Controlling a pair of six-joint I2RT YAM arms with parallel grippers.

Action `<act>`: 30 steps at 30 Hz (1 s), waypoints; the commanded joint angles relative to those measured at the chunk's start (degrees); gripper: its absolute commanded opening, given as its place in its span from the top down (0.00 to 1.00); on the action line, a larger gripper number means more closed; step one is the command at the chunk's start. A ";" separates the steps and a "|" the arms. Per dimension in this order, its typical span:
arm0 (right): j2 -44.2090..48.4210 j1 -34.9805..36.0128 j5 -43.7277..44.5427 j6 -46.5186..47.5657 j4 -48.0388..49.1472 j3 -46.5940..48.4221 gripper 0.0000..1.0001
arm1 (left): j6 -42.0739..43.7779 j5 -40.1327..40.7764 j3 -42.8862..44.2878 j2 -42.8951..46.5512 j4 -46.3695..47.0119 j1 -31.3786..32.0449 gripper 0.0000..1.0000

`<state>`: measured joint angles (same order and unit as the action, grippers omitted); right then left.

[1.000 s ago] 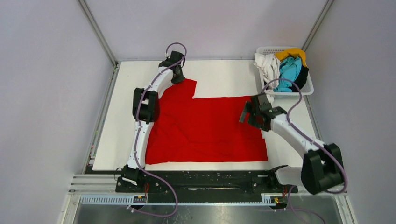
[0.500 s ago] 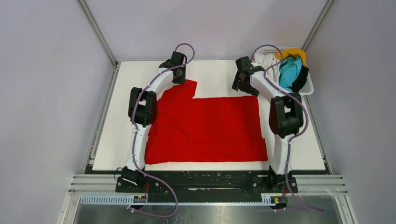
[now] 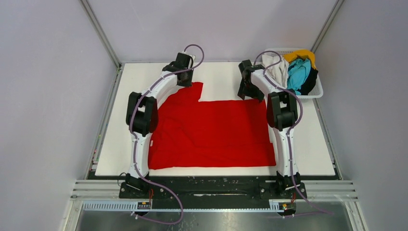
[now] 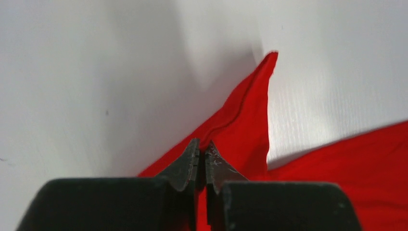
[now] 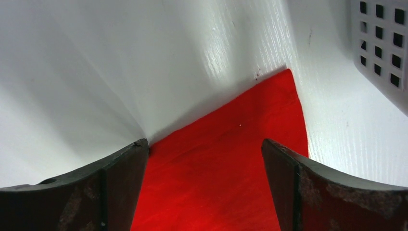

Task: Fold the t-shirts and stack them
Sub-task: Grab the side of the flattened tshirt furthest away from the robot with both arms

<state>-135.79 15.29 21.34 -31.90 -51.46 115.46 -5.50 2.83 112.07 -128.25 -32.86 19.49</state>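
Observation:
The large red t-shirt (image 3: 211,130) lies spread on the white table (image 3: 120,120). My left gripper (image 3: 185,82) is at the shirt's far left corner, shut on a fold of the red cloth (image 4: 240,120) in the left wrist view, its fingertips (image 4: 202,147) pinched together. My right gripper (image 3: 246,92) is open above the shirt's far right corner (image 5: 279,96), its fingers (image 5: 120,178) wide apart on either side of the red cloth. White, turquoise, yellow and black t-shirts (image 3: 297,72) are piled in the basket.
A white plastic lattice basket (image 3: 317,92) stands at the far right corner of the table; its wall (image 5: 380,43) shows close to the right gripper. Grey walls enclose the table on three sides.
My right arm swung from the shirt's right edge up to its far right corner, beside the basket. The left gripper stayed at the far left corner.

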 commanded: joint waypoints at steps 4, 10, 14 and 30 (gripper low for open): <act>4.73 -0.90 -1.02 1.88 -1.59 -3.25 0.06 | 0.93 0.07 -7.13 9.65 3.72 1.12 1.00; 5.46 -2.30 -16.48 14.70 10.79 -4.55 0.06 | 1.28 -0.12 -12.77 14.29 6.12 1.86 1.00; 6.00 -5.72 -38.96 26.55 11.90 -0.71 0.08 | 1.30 0.36 -13.47 14.75 6.10 1.82 1.00; 9.24 -6.50 -33.00 89.99 1.95 -4.66 0.01 | 2.69 1.76 -14.16 15.77 5.74 1.96 1.00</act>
<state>-125.64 8.58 -16.25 41.01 -43.35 110.50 -3.86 3.64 97.86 -115.98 -28.97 21.34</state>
